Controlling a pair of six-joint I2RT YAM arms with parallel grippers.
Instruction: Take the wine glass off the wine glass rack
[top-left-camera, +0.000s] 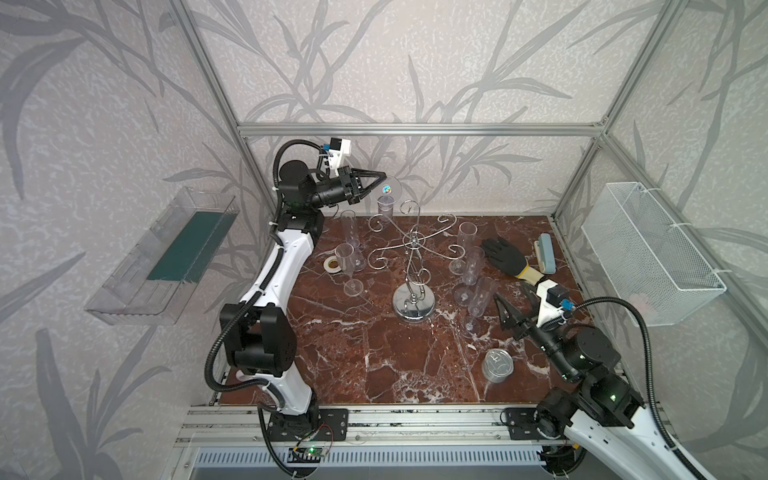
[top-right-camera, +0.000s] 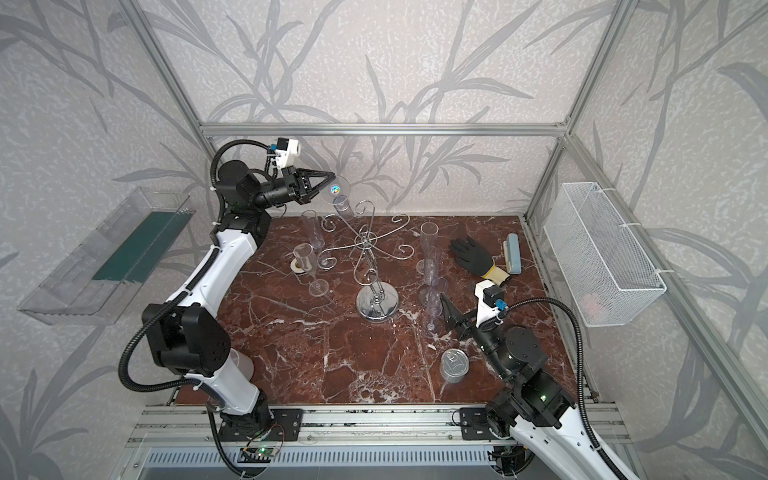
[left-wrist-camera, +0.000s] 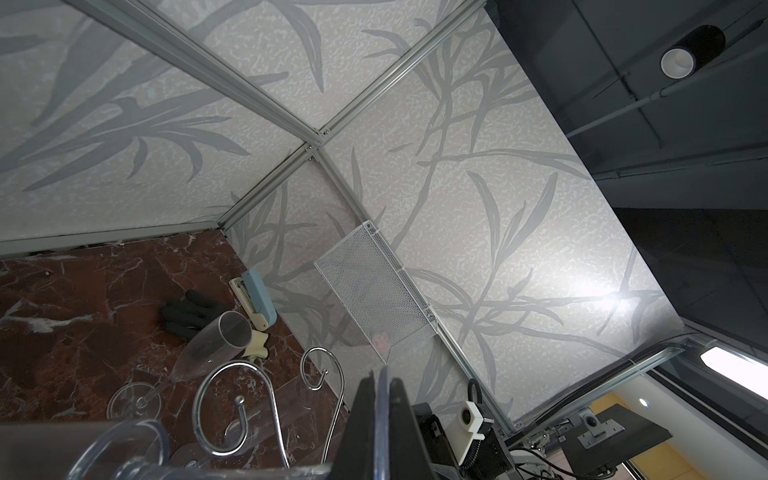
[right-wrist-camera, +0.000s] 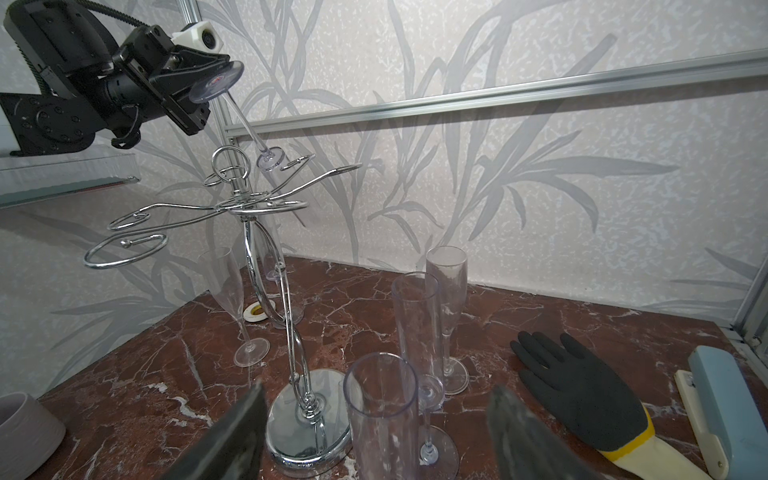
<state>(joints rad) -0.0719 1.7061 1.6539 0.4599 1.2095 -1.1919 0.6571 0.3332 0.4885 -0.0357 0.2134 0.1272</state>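
Pincer state: left clamped, right wide

Left pincer (top-left-camera: 381, 179) grips clear wine glass (top-left-camera: 386, 204) by its round foot. Glass hangs upside-down, tilted, just beside back-left curl (top-left-camera: 375, 222) of chrome wire wine glass rack (top-left-camera: 413, 266); in the curl or out, can't tell. Right pincer (top-left-camera: 515, 308) gaping, holding nothing, next to upright flutes (top-left-camera: 473, 266). White mesh basket (top-left-camera: 648, 253) on right wall: faint pinkish item, unclear. Tin can (top-left-camera: 497, 365) lidded. Worktop (top-left-camera: 353, 353) red-brown marble, white veins; leaf-print walls (top-left-camera: 415, 62).
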